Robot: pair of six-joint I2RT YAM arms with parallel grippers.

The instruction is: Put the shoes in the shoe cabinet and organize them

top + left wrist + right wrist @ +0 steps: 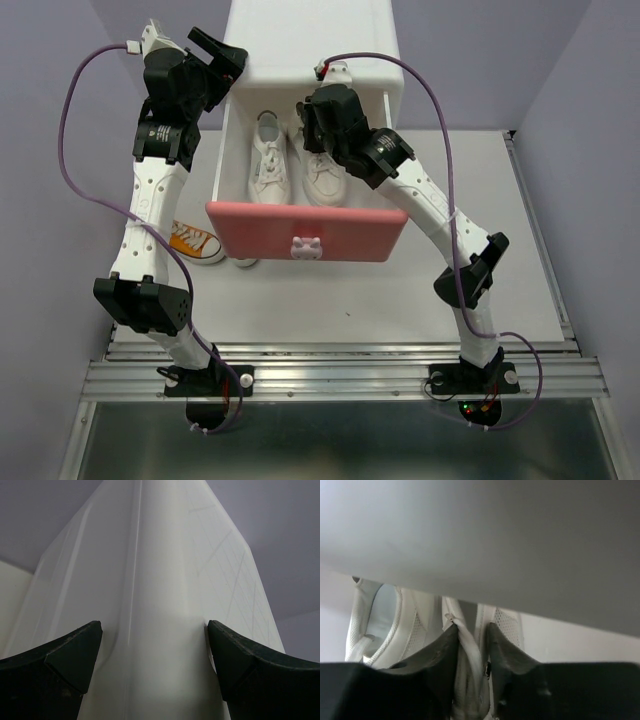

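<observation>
The shoe cabinet (pixel 310 40) stands at the back with its salmon-pink-fronted drawer (pixel 306 232) pulled out. Two white shoes lie side by side in it, toes toward the front: the left one (pixel 268 160) and the right one (pixel 328 180). My right gripper (pixel 312 120) reaches down over the right shoe's heel end. In the right wrist view the gripper (pixel 470 627) is pinched on a white strip of that shoe's rim (pixel 470 645). An orange shoe (pixel 195 242) lies on the table left of the drawer. My left gripper (pixel 225 60) (pixel 155 630) stands open against the cabinet's left corner (pixel 165 580).
A white toe of another shoe (pixel 245 262) pokes out under the drawer front's left end. The cabinet's overhang (pixel 495 540) sits just above my right fingers. The left arm's forearm (pixel 150 200) runs over the orange shoe. Purple walls close in at both sides.
</observation>
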